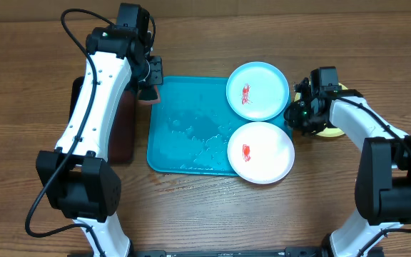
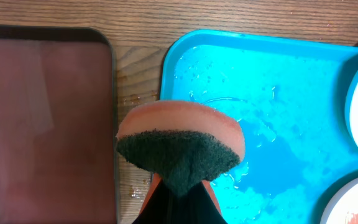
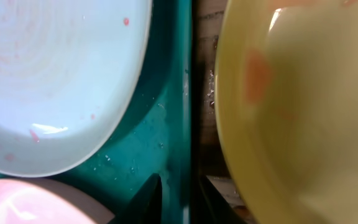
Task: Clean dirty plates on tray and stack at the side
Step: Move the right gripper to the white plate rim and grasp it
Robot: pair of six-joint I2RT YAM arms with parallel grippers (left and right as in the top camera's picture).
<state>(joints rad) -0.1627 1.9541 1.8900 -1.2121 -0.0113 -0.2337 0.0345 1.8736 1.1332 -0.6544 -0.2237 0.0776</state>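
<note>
Left gripper (image 2: pixel 179 202) is clamped on the sponge (image 2: pixel 179 146), scouring face outward, over the upper-left corner of the tray (image 1: pixel 184 135), likely out of the other arm's way. The cyan plate (image 1: pixel 257 91) and white plate (image 1: pixel 260 152), both red-smeared, sit at the tray's right end. The yellow plate (image 1: pixel 332 132) lies off-tray at frame right, presumably starting the stack. Right gripper (image 1: pixel 302 114) is low between the tray rim and the yellow plate; its jaws are slightly parted.

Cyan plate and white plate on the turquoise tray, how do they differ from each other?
The cyan plate is pale blue; the white plate is plain white. The cyan plate overhangs the far rim of the tray; the white plate overhangs its near rim. Both are round, alike in size, lie flat on the tray's right side and carry a red smear left of centre.
</note>
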